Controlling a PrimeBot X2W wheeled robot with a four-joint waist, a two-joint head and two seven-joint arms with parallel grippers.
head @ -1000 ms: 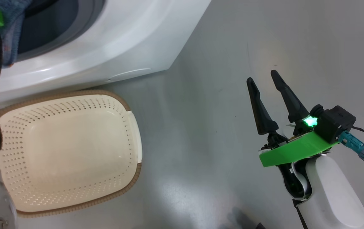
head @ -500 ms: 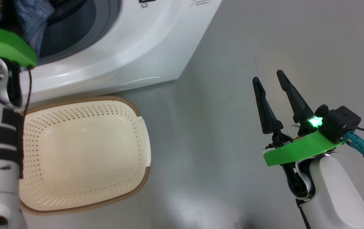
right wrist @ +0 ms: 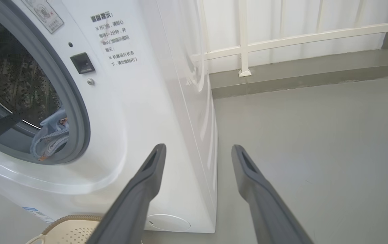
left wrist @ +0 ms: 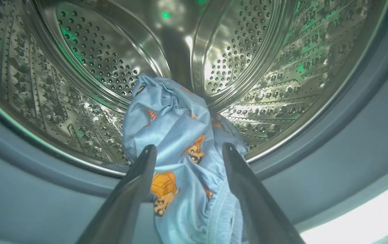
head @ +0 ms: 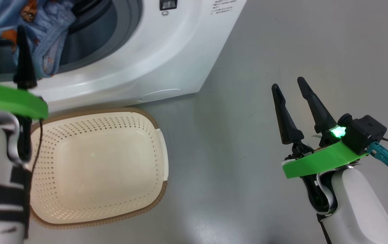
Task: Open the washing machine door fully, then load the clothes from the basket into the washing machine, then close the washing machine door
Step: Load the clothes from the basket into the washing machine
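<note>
**Inspector A:** What do we record as changed since a second ago?

**Inspector B:** The head camera has shifted. The washing machine (head: 153,61) and the basket (head: 139,128) now sit further right and lower in that view, and we count neither as moved. Measured against the washer, the left tool (left wrist: 189,148) has drawn back from the drum (left wrist: 265,51). Its fingers (head: 23,61) now show in front of the opening. The right tool (head: 287,83) stands as before.

**A:** Orientation?

**B:** The washer's mouth faces the basket. The basket stands on the grey floor (head: 248,67) just beside the washer's front, open side up, with its long axis along that front. The clothes (left wrist: 177,135) run lengthwise from inside the drum out onto the grey gasket (left wrist: 349,135).

**A:** Tool states?

**B:** Both are spread wide. In the left wrist view the cloth shows between the left tool's fingers, but we cannot tell whether they touch it. The right tool hovers over the floor, well apart from the basket.

**A:** Counts?

**B:** One washing machine, one basket, two tools of two fingers each, and one bundle of clothes. We cannot separate the pieces within it.
</note>
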